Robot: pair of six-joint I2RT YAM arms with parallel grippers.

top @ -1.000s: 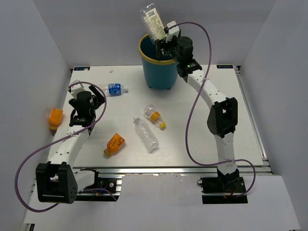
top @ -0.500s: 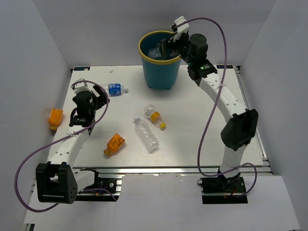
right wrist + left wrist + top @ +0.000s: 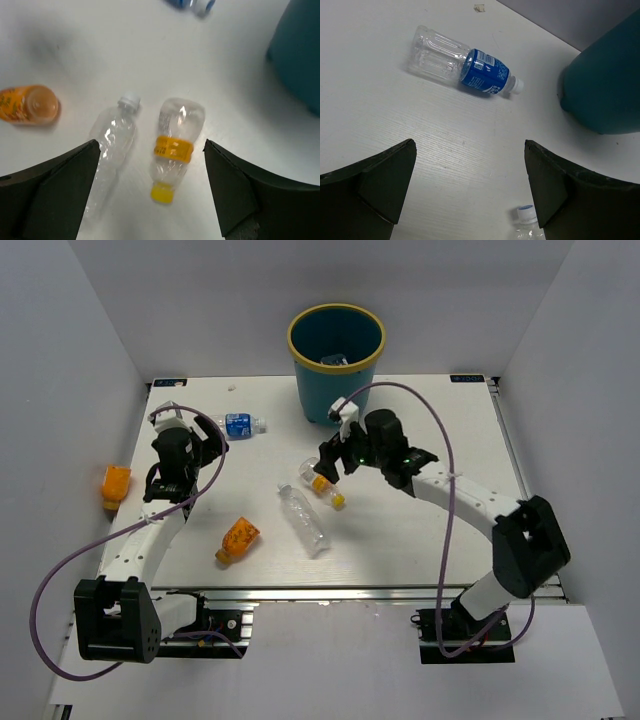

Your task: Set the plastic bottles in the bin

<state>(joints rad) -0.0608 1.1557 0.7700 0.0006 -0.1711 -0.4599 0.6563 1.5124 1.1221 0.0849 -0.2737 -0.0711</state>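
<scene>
Plastic bottles [image 3: 304, 520] lie outside the bin [image 3: 330, 395], which stands at the far edge: 4 on the table [image 3: 420, 540] and 1 stubby orange bottle [image 3: 115, 486] beyond its left edge. The right gripper [image 3: 150, 150] hovers over the yellow-capped bottle [image 3: 174, 145], jaws spread and empty. The left gripper [image 3: 470, 170], also released, hangs near the blue-labelled bottle [image 3: 462, 62].

Top external: high, from near side, looking down over whole table [image 3: 420, 530]. Wrist views: close, angled down; both catch bin [image 3: 605, 85] wall, frame right.

A clear bottle [image 3: 112, 139] crowds the yellow-capped bottle [image 3: 174, 148].
</scene>
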